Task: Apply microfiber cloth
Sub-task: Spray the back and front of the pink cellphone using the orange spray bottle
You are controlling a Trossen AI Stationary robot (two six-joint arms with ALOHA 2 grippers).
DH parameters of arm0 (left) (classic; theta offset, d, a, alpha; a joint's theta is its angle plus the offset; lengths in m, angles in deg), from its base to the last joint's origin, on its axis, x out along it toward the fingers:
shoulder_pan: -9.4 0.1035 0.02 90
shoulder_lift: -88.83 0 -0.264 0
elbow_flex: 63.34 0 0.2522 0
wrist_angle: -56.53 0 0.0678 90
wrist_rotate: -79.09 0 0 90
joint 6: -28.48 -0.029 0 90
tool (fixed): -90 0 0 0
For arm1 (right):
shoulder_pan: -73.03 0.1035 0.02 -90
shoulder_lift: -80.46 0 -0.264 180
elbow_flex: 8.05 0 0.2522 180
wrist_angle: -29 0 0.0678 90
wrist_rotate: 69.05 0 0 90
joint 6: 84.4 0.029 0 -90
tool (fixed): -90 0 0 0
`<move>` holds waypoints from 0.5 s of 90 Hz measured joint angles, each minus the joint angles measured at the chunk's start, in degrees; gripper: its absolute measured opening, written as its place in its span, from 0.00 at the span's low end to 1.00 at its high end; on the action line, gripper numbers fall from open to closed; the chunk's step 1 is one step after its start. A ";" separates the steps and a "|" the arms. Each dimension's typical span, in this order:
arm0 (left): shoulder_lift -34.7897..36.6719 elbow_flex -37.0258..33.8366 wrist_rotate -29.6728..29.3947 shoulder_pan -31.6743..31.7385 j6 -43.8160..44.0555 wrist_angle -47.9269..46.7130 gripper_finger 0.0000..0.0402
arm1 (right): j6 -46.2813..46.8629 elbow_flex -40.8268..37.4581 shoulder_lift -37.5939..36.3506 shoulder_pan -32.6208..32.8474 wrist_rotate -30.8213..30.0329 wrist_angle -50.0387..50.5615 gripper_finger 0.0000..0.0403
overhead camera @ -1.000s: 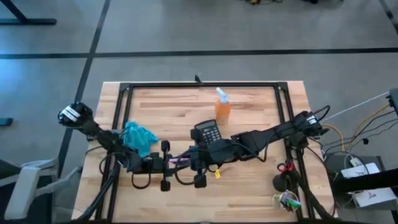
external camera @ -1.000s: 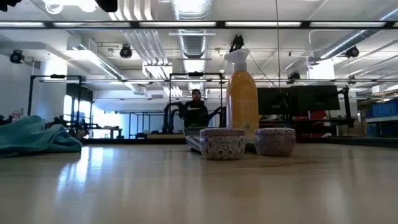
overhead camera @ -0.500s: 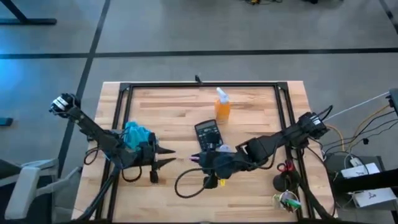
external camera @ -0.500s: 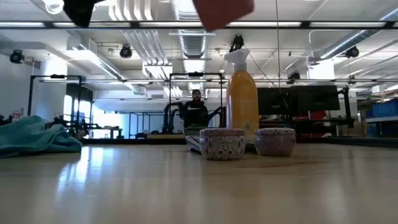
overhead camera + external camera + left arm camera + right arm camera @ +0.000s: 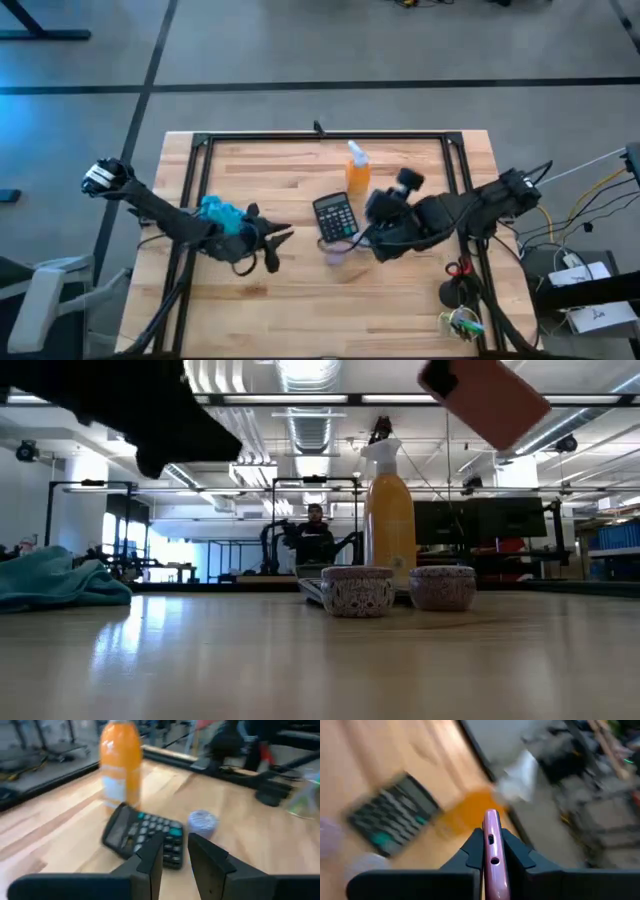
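Observation:
The teal microfiber cloth (image 5: 214, 212) (image 5: 55, 585) lies bunched on the table at the left, with my left arm passing beside and over it. My left gripper (image 5: 276, 243) (image 5: 175, 857) hovers open just right of the cloth, pointing toward the black calculator (image 5: 335, 215) (image 5: 145, 832), with nothing between its fingers. My right gripper (image 5: 380, 208) (image 5: 491, 845) is raised right of the calculator and shut on a thin pink slab (image 5: 485, 400). The orange spray bottle (image 5: 357, 172) (image 5: 390, 510) stands upright behind the calculator. My right gripper pinches the pink slab between its two fingers, which lie against its two broad faces. Its narrow edge with two small holes (image 5: 491, 851) shows between them. The slab is lifted clear, tilted high above the table.
Two small patterned round tins (image 5: 357, 590) (image 5: 442, 587) stand near the calculator, one also showing in the left wrist view (image 5: 202, 820). A black frame (image 5: 320, 137) borders the wooden top. Cables and small tools (image 5: 460, 295) lie at the right near corner.
The two grippers were close together near the table's middle front and have parted. My right gripper has gone up and toward the far right with the pink slab, turning as it went. My left gripper has drawn back toward the cloth and slightly toward the far edge.

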 joint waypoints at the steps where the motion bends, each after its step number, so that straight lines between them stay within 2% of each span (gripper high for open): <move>1: -0.16 0.01 0.69 0.59 0.81 -0.44 0.19 | -0.07 -0.81 -0.49 -0.33 -0.07 -0.32 0.04; 12: -1.88 0.05 7.54 6.77 6.41 -6.00 0.19 | -0.42 -11.06 -5.99 -4.47 -0.54 -3.47 0.04; 25: -3.50 0.01 8.27 11.81 6.23 -9.96 0.19 | -1.17 -24.25 -12.51 -11.06 -0.52 -10.76 0.04; 37: -5.73 -0.09 8.29 14.61 6.17 -9.69 0.19 | -9.21 -35.57 -17.99 -16.69 0.13 -25.78 0.04; 45: -7.93 -0.11 8.58 16.48 6.17 -9.37 0.19 | -19.59 -42.66 -19.53 -20.96 4.19 -40.97 0.04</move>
